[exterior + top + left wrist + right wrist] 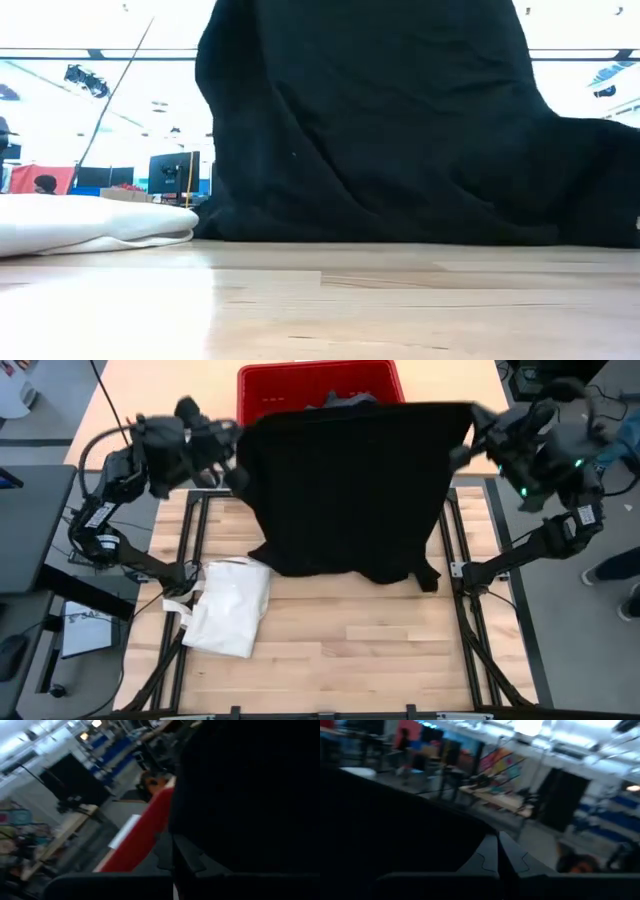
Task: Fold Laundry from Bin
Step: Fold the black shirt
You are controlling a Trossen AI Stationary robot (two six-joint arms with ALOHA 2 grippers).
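Both grippers (pixel 232 460) (pixel 470 435) clamped on black T-shirt (pixel 345 490), hem on wooden table (pixel 350 650).

The black T-shirt (pixel 350 490) hides most of the bin (pixel 290 385).

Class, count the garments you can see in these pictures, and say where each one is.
2. A black shirt stretched between both grippers, hem on the table; a dark piece in the bin. More may be hidden.

The table (pixel 350 650) is evenly lit from overhead; ceiling lights are blown out behind (low view), and both wrist views are motion-blurred.
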